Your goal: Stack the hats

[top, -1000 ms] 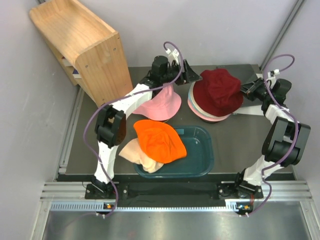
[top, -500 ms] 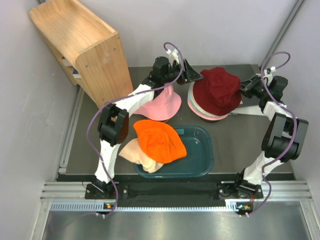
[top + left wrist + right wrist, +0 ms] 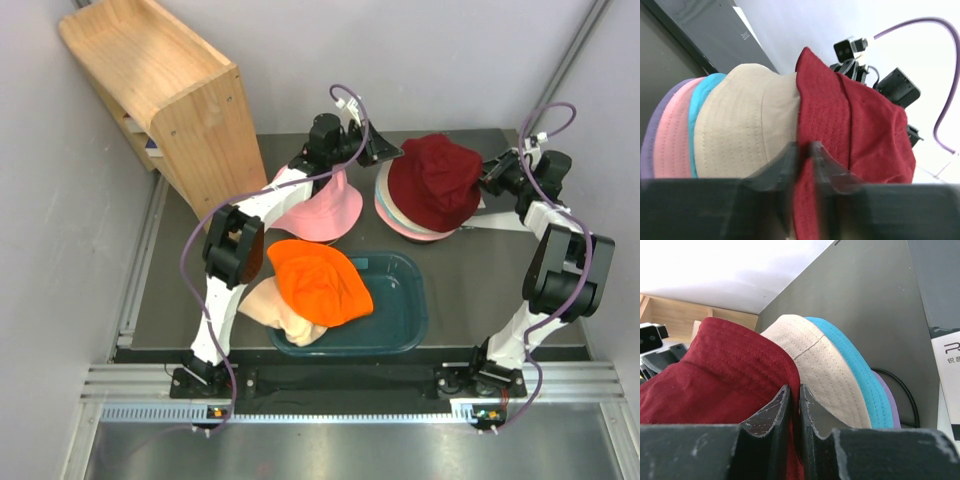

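Observation:
A maroon hat (image 3: 435, 180) tops a stack of hats at the back right, over beige (image 3: 745, 115), teal (image 3: 702, 105), pink (image 3: 670, 135) and lavender (image 3: 647, 150) ones. My left gripper (image 3: 385, 153) is at the stack's left side, its jaws nearly together with the maroon brim (image 3: 850, 115) between them (image 3: 803, 146). On the stack's right side my right gripper (image 3: 488, 180) is shut on the same brim (image 3: 715, 370), the fabric pinched between its fingers (image 3: 794, 388). A loose pink hat (image 3: 315, 210) lies under the left arm. An orange hat (image 3: 318, 280) and a peach hat (image 3: 275, 305) rest on the tub.
A dark teal tub (image 3: 405, 300) sits at the front middle of the table. A wooden shelf unit (image 3: 160, 90) stands at the back left. A white printed card (image 3: 947, 370) lies on the table right of the stack, with a black cable (image 3: 900, 390) beside it.
My left gripper has slid right to the stack's edge and narrowed its jaws onto the maroon brim. The right gripper kept its hold and barely moved.

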Robot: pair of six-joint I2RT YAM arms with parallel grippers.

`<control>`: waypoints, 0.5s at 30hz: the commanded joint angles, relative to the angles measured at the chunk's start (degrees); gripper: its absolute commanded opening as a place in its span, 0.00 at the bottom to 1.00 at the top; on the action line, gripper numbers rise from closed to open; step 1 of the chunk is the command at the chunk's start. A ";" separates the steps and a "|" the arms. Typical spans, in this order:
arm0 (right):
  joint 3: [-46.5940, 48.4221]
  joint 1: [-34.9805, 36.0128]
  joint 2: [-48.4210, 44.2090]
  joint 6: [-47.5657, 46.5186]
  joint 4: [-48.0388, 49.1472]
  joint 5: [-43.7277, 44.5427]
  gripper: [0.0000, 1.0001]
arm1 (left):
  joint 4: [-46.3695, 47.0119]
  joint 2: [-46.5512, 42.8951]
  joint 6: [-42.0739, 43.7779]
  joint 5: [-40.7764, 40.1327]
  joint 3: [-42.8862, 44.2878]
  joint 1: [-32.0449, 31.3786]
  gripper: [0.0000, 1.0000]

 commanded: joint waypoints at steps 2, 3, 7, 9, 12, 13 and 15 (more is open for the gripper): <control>2.35 1.27 -0.07 -1.00 0.92 0.16 0.13 | 2.80 0.37 -1.02 0.35 1.88 0.28 0.00; 2.26 1.19 -0.25 -1.18 0.83 0.08 0.13 | 2.01 0.19 -0.76 0.26 1.70 0.37 0.00; 2.17 1.19 -0.78 -2.41 -0.75 0.95 0.13 | -2.64 -2.53 1.78 -2.98 -1.28 1.34 0.00; 2.26 1.28 -0.87 -2.76 -0.84 1.13 0.13 | -3.18 -4.29 2.66 -3.77 -3.56 2.04 0.00; 2.26 1.19 -0.95 -3.03 -0.84 1.66 0.12 | -7.30 -5.17 6.79 -5.27 -3.67 2.22 0.00; 2.26 1.19 -0.69 -2.94 -0.84 1.92 0.12 | -8.18 -5.08 8.71 -5.53 -3.58 2.22 0.00; 2.08 1.19 -0.69 -3.20 -0.93 2.18 0.12 | -10.82 -5.00 11.44 -6.59 -3.40 2.22 0.00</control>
